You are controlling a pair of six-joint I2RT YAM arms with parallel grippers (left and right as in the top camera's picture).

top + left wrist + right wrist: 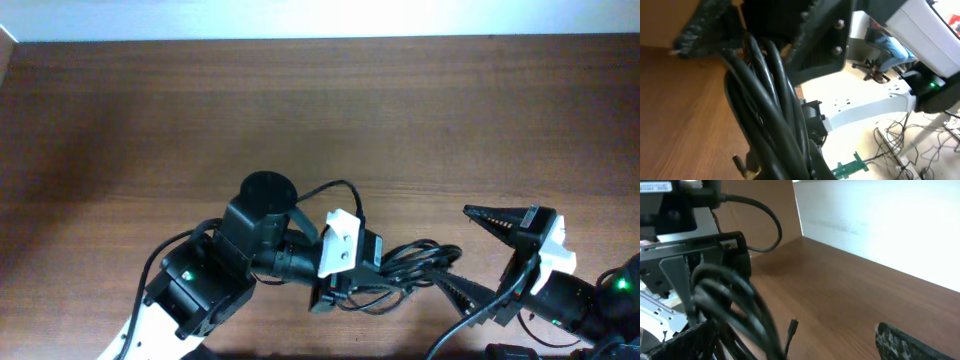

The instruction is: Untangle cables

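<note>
The cables [410, 262] are a bundle of thin black loops at the front middle of the table. My left gripper [348, 285] is shut on the bundle's left end. In the left wrist view the cords [765, 115] run between the fingers [757, 47], and a small plug [741, 165] hangs near the wood. My right gripper [458, 250] is open wide, with its near finger against the right side of the loops. In the right wrist view the loops [735, 305] lie by the left finger, a plug end [792, 326] points up, and the gripper [790, 347] holds nothing.
The brown wooden table [300, 110] stretches back to a white wall. A thin black wire [335, 188] arcs from the left arm's wrist. The table's front edge is below both arms, with a power strip and floor wiring [900, 145] beyond it.
</note>
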